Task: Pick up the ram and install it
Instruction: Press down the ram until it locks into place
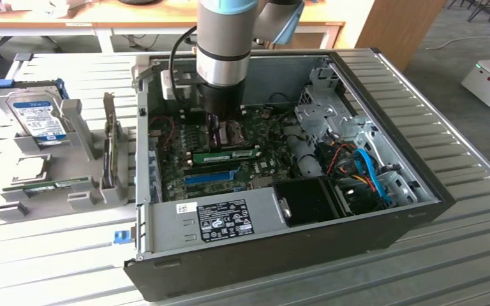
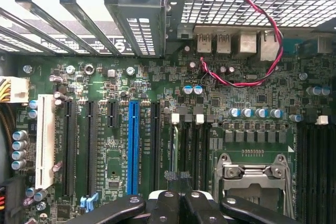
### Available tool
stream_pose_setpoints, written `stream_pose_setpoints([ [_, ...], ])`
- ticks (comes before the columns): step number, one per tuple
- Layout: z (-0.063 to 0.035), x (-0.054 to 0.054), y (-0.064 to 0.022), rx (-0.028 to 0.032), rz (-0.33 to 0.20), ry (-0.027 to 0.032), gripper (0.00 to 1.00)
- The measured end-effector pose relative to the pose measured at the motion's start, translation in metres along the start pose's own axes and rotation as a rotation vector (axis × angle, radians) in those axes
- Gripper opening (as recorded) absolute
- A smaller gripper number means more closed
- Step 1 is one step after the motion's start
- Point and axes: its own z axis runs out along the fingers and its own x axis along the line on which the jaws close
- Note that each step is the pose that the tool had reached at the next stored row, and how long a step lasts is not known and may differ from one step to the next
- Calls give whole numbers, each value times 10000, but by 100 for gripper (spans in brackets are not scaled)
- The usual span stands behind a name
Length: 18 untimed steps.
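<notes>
The ram [image 1: 226, 155] is inside the open computer case [image 1: 415, 210], a green stick with a pale label standing on edge over the motherboard [image 1: 177, 162]. In the exterior view its long axis runs roughly from 9 to 3 o'clock, parallel to the long blue slot strip [image 1: 209, 176], which lies just beside it at 6 o'clock. The pincer [image 1: 225, 135] is directly at the ram's 12 o'clock, close above its upper edge. From here I cannot tell whether the two touch or whether the pincer is clenched or released. I also cannot tell whether the stick is fully seated in its slot or only resting in it. The arm [image 1: 225, 51] drops almost straight down into the case, wrist vertical, a black cable trailing along its side. In the wrist view the pincer [image 2: 178, 203] hangs over the dark memory slots [image 2: 186, 145], with the bare processor socket [image 2: 254, 179] nearby. Outside the case, at 9 o'clock, a grey holder [image 1: 83, 191] on the slatted surface [image 1: 449, 255] carries a silver hard drive [image 1: 41, 118].
</notes>
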Motion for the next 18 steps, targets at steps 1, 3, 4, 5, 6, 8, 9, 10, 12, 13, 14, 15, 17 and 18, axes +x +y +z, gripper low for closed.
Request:
stream_pose_setpoints([
  [1, 1, 0, 0, -1, 0, 2, 11],
  [3, 1, 0, 0, -2, 0, 2, 11],
  [4, 1, 0, 0, -1, 0, 1, 11],
  [5, 2, 0, 0, 0, 0, -1, 11],
  [6, 4, 0, 0, 0, 0, -1, 11],
  [8, 15, -1, -1, 2, 0, -3, 11],
  [9, 17, 0, -1, -1, 0, 1, 11],
  [10, 17, 0, -1, -1, 0, 1, 11],
  [12, 17, 0, 0, -1, 0, 1, 11],
  [13, 17, 0, -1, -1, 0, 1, 11],
  [14, 18, 0, -1, 0, -1, 0, 11],
  [15, 22, 0, -1, 1, 0, -3, 11],
  [17, 29, 1, -1, 1, 1, -2, 11],
  [18, 29, 1, -1, 0, 0, 0, 11],
])
